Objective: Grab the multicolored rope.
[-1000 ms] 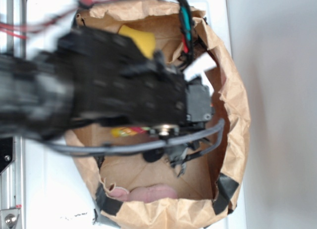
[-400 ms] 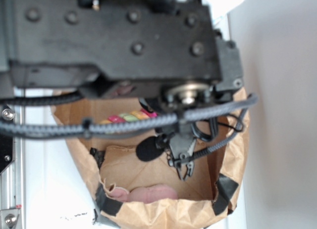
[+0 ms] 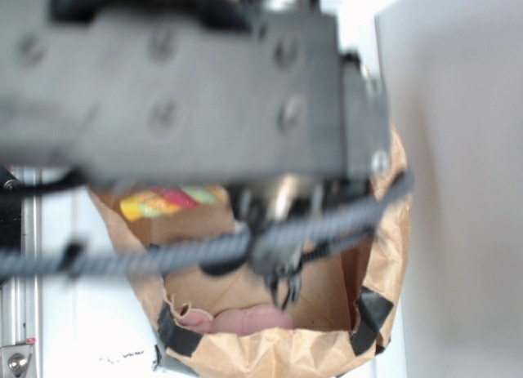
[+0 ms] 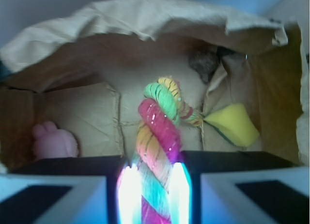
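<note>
Since a moment ago your arm (image 3: 172, 84) has come closer to the exterior camera, blurring across the paper bag (image 3: 384, 231). Your fingers (image 4: 180, 195) are clenched on the rope (image 4: 157, 137), held above the bag floor. Inside lie a yellow sponge (image 4: 231, 125) and a pink soft thing (image 4: 53, 141).

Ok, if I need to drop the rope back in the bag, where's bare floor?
Bare cardboard lies between the pink soft thing and the multicolored rope, left of the gripper. The right side is crowded by the yellow sponge against the bag wall.
</note>
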Motion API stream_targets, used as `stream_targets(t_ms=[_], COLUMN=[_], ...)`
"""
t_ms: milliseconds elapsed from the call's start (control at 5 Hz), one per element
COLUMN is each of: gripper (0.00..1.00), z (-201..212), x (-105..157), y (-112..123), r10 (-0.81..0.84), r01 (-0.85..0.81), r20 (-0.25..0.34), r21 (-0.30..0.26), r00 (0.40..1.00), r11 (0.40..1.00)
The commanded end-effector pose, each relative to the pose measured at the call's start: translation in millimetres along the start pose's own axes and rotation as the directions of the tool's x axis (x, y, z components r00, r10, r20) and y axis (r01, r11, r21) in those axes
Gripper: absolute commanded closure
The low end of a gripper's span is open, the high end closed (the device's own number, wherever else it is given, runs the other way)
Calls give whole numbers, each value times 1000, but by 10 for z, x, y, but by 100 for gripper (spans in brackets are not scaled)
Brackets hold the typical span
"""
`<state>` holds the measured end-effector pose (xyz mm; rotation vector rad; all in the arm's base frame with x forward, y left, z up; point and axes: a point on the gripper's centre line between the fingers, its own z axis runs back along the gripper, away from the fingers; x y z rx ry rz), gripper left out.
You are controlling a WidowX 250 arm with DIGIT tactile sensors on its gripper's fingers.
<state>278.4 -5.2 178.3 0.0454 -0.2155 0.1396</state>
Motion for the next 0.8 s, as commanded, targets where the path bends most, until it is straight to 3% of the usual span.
stream_targets(t_ms=[0, 400, 600], gripper=[100, 100, 100], z=[77, -12, -64], x=[29, 19, 43], y=[-173, -216, -233], r10=[-64, -65, -49], r01=[64, 67, 46], r20=[81, 83, 60], r21=[12, -19, 43], r00=[995, 994, 997], r11=[998, 998, 998])
